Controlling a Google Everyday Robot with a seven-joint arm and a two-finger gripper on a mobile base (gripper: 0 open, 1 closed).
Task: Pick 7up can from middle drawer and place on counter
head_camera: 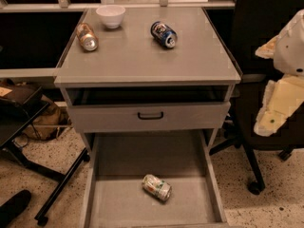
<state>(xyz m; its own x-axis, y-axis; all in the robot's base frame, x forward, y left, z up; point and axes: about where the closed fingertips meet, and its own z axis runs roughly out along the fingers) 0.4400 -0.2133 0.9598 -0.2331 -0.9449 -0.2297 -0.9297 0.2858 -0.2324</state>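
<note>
The 7up can (156,187), silvery-white with green marks, lies on its side on the floor of the open middle drawer (118,208), near the centre. The counter (142,56) is the grey top of the cabinet above it. My gripper (278,106), white and cream, hangs at the right edge of the view, beside the cabinet and higher than the drawer front. It is well above and to the right of the can and holds nothing that I can see.
On the counter lie a brown-gold can (87,36), a dark blue can (164,34) and a white bowl (110,15). A grey drawer front with a black handle (150,115) sits above the open drawer. A black office chair (256,141) stands at the right, and black table legs (52,175) at the left.
</note>
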